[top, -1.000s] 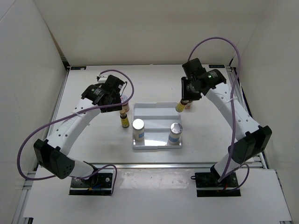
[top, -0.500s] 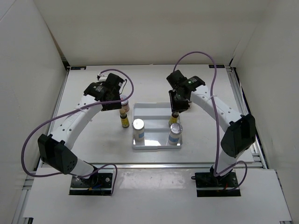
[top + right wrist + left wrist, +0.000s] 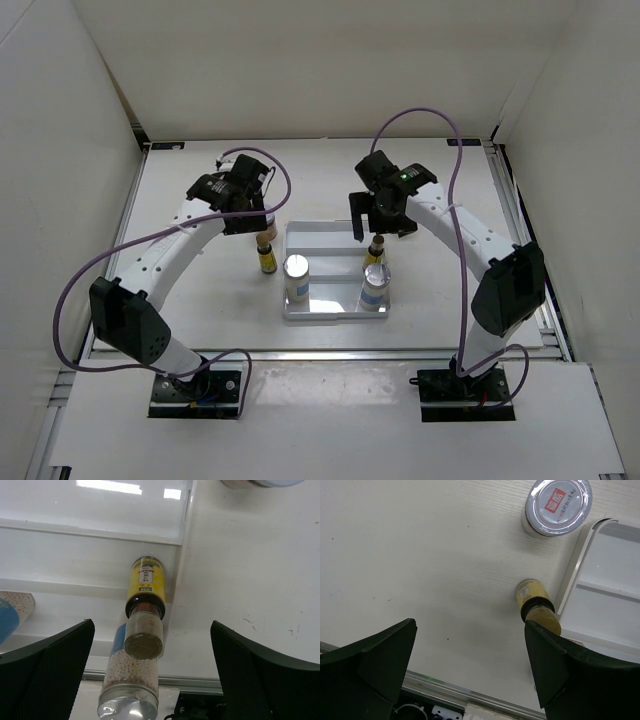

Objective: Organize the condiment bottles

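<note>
Right gripper [image 3: 151, 624] jaws stand wide open, gripping nothing; the yellow-labelled dropper bottle [image 3: 146, 582] stands between them, untouched, on the tray [image 3: 75, 545] near its edge.

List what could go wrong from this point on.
1. The right gripper hangs open over the yellow-labelled dropper. This stands on the tray by its right wall, close behind a white bottle. A finger brushing it on the way up could tip it into that bottle or off the step.
2. The other dropper stands close beside the tray's left rim, under the open left gripper. A finger coming down there may strike the rim and shift the tray.
</note>
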Robot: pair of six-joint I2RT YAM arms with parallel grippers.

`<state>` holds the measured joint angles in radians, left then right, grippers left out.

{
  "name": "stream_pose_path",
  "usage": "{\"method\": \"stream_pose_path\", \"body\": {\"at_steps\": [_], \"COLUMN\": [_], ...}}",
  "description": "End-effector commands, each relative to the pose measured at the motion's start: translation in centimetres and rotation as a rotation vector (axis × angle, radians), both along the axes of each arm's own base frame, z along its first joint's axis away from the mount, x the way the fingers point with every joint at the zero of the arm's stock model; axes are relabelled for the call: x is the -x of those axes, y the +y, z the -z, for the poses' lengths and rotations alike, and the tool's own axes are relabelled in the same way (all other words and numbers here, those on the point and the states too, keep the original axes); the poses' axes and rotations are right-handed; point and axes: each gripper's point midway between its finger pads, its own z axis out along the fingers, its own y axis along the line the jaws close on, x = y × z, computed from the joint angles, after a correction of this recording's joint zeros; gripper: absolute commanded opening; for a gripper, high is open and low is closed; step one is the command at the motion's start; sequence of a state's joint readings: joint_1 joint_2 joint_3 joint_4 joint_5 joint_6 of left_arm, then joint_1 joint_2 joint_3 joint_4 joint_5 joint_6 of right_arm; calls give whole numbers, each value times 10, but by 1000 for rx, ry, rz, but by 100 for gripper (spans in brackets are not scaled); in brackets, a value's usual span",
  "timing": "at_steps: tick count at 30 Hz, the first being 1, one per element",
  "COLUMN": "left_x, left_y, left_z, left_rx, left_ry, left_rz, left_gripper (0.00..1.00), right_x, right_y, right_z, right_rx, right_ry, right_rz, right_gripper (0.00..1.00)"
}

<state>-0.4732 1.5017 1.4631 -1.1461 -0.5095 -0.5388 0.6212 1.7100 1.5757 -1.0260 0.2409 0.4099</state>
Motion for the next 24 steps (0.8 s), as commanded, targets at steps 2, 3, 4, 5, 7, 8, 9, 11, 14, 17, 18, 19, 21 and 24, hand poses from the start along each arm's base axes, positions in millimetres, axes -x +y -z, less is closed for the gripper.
{"method": "stream_pose_path", "body": {"at_steps": [2, 3, 4, 5, 7, 8, 9, 11, 14, 17, 18, 19, 21, 24], "left_x": [-14, -17, -20, -21, -25, -25, -27, -27, -25, -23, -25, -24, -23, -23], "left_y": [-16, -20, -24, -27, -34, -34, -37, -43, -48, -51, -55, -57, -60, -62], "left_z": [-12, -16, -17, -17, -19, -19, -20, -11, 4, 23, 27, 30, 38, 43], "left_rx": [75, 94, 114, 123, 153, 148, 161, 159, 150, 153, 169, 176, 183, 188], "left_ry": [-51, -64, -73, -76, -90, -88, -92, -65, -21, 21, 19, 27, 45, 55], "left_rz": [33, 40, 47, 61, 86, 93, 100, 114, 125, 134, 141, 156, 162, 165], "left_gripper": [100, 100, 100, 100, 100, 100, 100, 100, 100, 100, 99, 97, 95, 90], "right_x": [-17, -18, -18, -19, -19, -20, -20, -20, -18, -17, -17, -18, -17, -19], "right_y": [-4, -3, -4, -5, -7, -6, -6, -6, -8, -11, -11, -13, -14, -19], "right_z": [-56, -67, -74, -75, -86, -89, -89, -89, -88, -88, -88, -90, -93, -94], "right_rx": [-23, -40, -48, -41, -53, -55, -55, -55, -48, -31, -31, -20, -25, -11], "right_ry": [-148, -171, -188, -193, -224, -233, -233, -233, -224, -222, -222, -227, -235, -241], "right_rz": [8, 9, 1, 5, 10, 3, 3, 3, 2, -3, -3, -7, -7, -1], "right_gripper": [100, 100, 100, 100, 100, 100, 100, 100, 100, 100, 100, 100, 100, 100]}}
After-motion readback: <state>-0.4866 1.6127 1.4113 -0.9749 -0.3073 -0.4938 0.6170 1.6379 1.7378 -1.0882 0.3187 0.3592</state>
